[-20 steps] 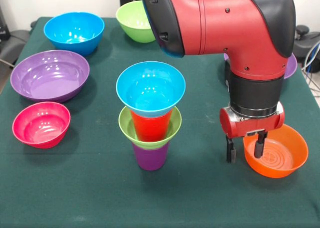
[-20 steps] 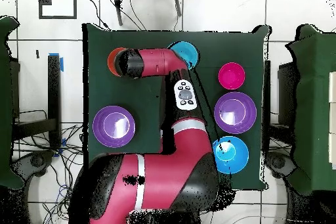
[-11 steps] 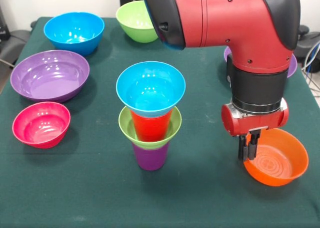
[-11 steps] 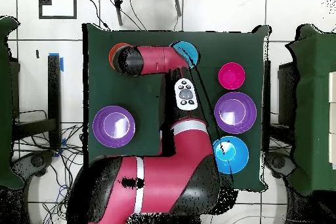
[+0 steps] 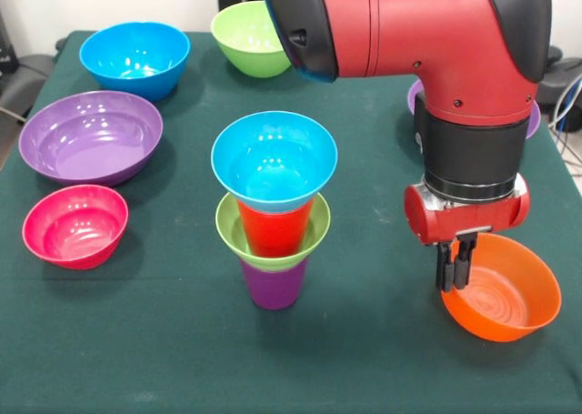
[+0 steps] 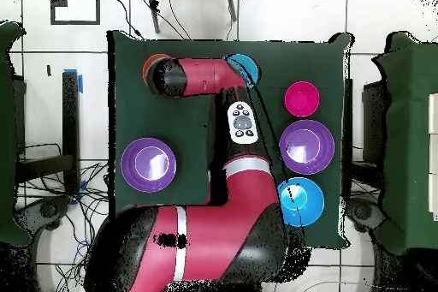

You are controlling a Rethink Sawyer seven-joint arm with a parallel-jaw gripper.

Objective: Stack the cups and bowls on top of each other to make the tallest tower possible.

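Because the gripper point(image 5: 456, 270) has its two fingers pinched together on the left rim of the orange bowl point(image 5: 505, 291), holding it by one thin edge only, the bowl is likely to hang tilted once lifted and could slip out or swing on the way over. The tower point(image 5: 273, 209) stands at the middle of the table point(image 5: 136, 350), well apart from the orange bowl: a purple cup point(image 5: 274, 285) at the bottom, a small lime green bowl point(image 5: 231, 232) on it, a red cup point(image 5: 275, 229) in that, and a small blue bowl point(image 5: 273, 164) flaring wide on top. That top is broad over a narrow base, so a bowl set down off-centre or brushed by the arm could topple the lot. By count, in the front view: two cups, both in the tower; two blue bowls, the larger point(image 5: 134, 57) at the far corner; two lime green, the second point(image 5: 244, 37) at the far edge; two purple, one point(image 5: 90, 136) wide on the open side and one point(image 5: 530, 121) mostly hidden behind the arm; one pink bowl point(image 5: 75, 225); one orange.
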